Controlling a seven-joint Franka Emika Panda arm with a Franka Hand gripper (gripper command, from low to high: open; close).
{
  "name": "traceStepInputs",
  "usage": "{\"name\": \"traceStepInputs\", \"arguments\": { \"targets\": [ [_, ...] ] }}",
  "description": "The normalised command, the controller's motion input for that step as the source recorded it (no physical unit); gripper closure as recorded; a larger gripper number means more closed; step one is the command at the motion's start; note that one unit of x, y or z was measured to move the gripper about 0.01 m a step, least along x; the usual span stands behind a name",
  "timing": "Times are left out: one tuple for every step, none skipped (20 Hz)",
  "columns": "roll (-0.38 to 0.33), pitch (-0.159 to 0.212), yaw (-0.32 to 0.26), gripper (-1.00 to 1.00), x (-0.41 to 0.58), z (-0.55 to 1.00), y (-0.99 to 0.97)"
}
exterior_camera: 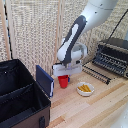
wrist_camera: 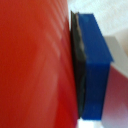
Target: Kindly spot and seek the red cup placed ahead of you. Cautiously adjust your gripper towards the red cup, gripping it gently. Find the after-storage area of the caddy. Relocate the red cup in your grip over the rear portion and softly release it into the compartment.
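The red cup stands upright on the wooden table between the flat blue panel and the white bowl. My gripper is right over it, with its fingers down around the cup's upper part. In the wrist view the cup's red wall fills most of the picture and one blue finger presses its dark pad flat against it, so the gripper is shut on the cup. I cannot tell whether the cup is off the table. The black caddy sits open at the exterior view's left, with a fabric divider across its middle.
A flat dark blue panel stands between the caddy and the cup. A white bowl with yellow pieces lies to the cup's right in the exterior view. A black wire-front appliance is at the back right. A woven screen lines the back.
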Motion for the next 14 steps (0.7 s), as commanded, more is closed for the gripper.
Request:
{"name": "traceStepInputs", "arguments": {
  "targets": [
    [0.023, 0.048, -0.083, 1.0, 0.154, 1.0, -0.08],
    [0.024, 0.049, -0.083, 1.0, 0.151, 1.0, -0.08],
    [0.023, 0.05, -0.08, 1.0, 0.146, 1.0, -0.07],
    [0.028, 0.055, -0.072, 1.0, 0.149, 1.0, -0.05],
    [0.035, 0.059, -0.069, 1.0, 0.143, 1.0, -0.03],
    [0.04, 0.063, -0.059, 1.0, 0.143, 1.0, 0.0],
    [0.054, 0.074, -0.058, 1.0, 0.129, 0.95, 0.0],
    [0.072, 0.084, -0.058, 1.0, 0.1, 0.89, 0.0],
    [0.081, 0.088, -0.07, 1.0, 0.083, 0.85, 0.04],
    [0.084, 0.087, -0.075, 1.0, 0.08, 0.83, 0.13],
    [0.093, 0.089, -0.07, 1.0, 0.063, 0.79, 0.19],
    [0.099, 0.089, -0.071, 1.0, 0.014, 0.75, 0.26],
    [0.096, 0.088, -0.064, 1.0, 0.003, 0.75, 0.3],
    [0.103, 0.081, -0.052, 1.0, 0.0, 0.72, 0.39]
  ]
}}
